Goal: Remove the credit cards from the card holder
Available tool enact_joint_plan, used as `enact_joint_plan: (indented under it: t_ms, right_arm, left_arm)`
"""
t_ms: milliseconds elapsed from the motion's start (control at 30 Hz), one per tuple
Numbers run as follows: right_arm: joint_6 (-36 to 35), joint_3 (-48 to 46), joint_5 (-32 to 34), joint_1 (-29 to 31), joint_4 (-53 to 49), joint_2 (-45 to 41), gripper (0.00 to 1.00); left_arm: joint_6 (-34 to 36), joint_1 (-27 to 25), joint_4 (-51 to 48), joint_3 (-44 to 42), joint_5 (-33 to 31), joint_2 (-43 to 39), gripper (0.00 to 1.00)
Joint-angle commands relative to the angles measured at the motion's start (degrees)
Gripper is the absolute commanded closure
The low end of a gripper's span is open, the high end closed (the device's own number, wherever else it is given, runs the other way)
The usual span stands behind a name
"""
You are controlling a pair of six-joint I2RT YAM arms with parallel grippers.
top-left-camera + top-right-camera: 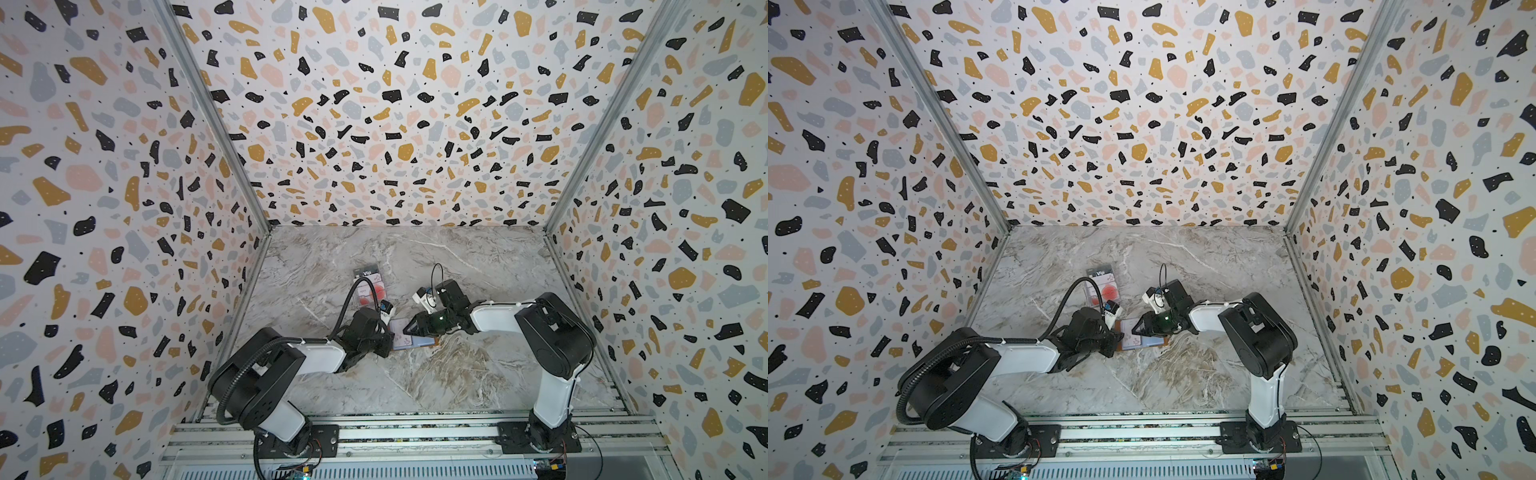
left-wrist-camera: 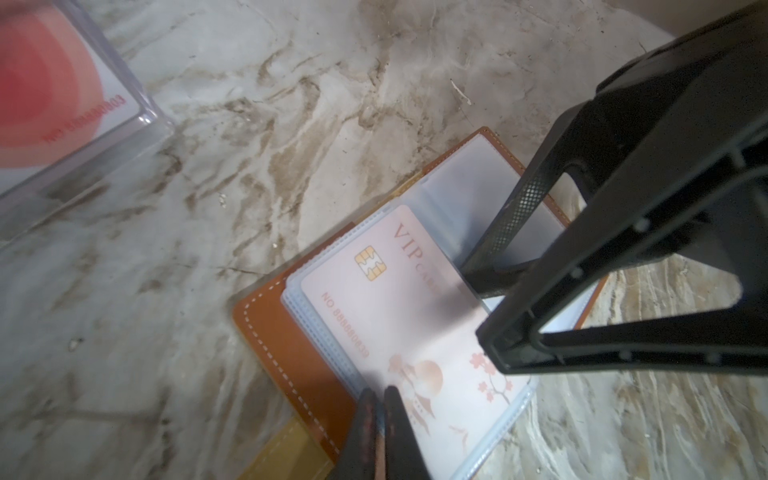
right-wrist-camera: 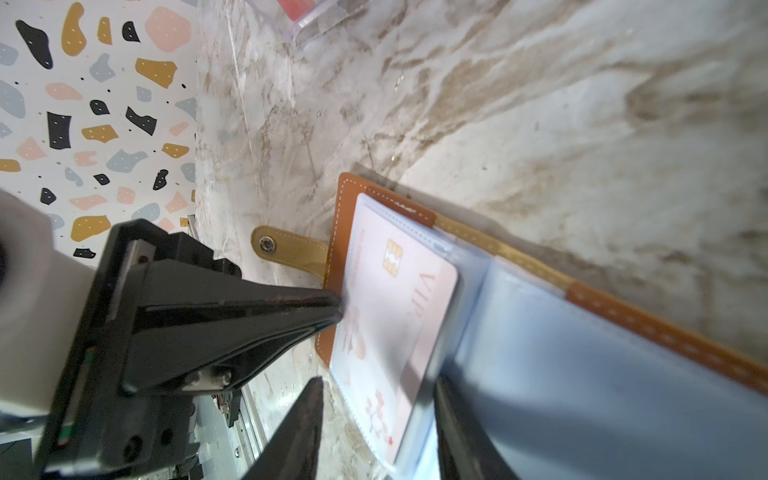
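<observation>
**Left gripper pinched on tan-brown leather booklet card holder, right gripper spread**

Black fingers press together on the outer edge of its top clear sleeve. The right gripper's jaws stand apart over the spine-side edge of a pale pink VIP credit card with a gold chip in that sleeve. The holder lies open on the veined marble table between the arms. Farther back, a clear plastic case holds a white red-circled card.
</observation>
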Motion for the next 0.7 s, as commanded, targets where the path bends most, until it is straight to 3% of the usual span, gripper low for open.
enact_joint_plan:
  t_ms: [0,667]
  right_arm:
    - [-2.69,2.02,1.7,0.44,-4.15,-2.15,0.57]
    - [-3.12,0.67,2.33,0.58,-4.39,-3.79,0.65]
  left_arm:
    - [0.69,-0.33,-2.0,-1.35,-0.44,1.25,0.91]
    - [0.22,-0.27,-2.18,-1.27,-0.97,1.58,0.92]
